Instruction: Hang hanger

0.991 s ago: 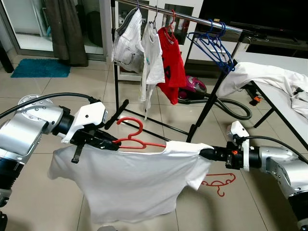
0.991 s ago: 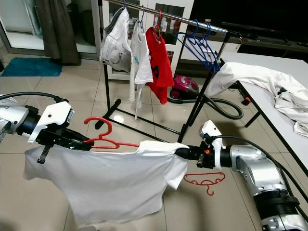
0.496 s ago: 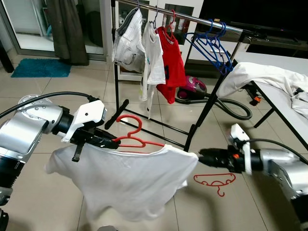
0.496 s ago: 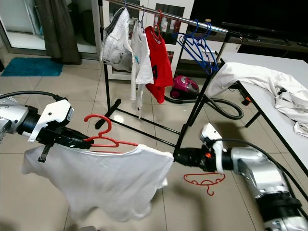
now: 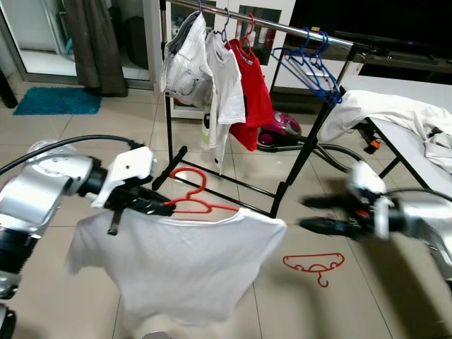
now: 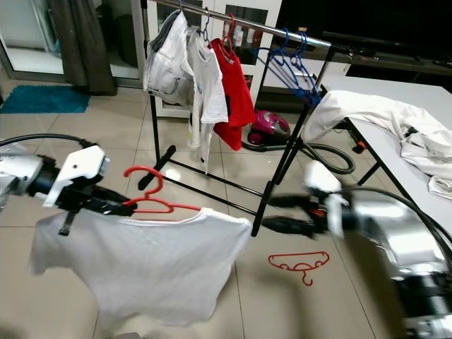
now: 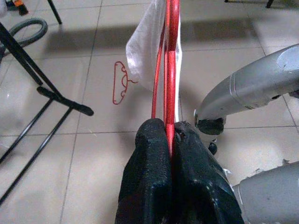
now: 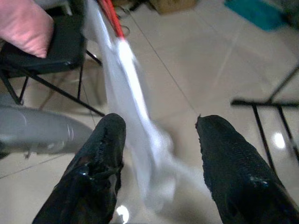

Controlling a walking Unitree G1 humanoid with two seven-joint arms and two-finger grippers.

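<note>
A black clothes rack stands on the tiled floor, and everything else is placed from it. On its rail hang pale shorts, a white shirt, a red shirt and a bunch of empty blue hangers. Behind the rack's foot lies a pink vacuum cleaner with its grey hose curling off to the side. Beside the rack's far end, a desk carries heaped white clothes. In front of the rack, on the floor, lies a spare red hanger. A teal mat lies well off to the rack's other side, by a dark curtain.

The red hanger with a white T-shirt draped on it hangs in the air in front of the rack, below the rail and not touching it. The left gripper is clamped together on the hanger's bar, just beside the hook. The right gripper is blurred, in front of the rack's foot, just off the T-shirt's free shoulder; its fingers stand apart with nothing between them
</note>
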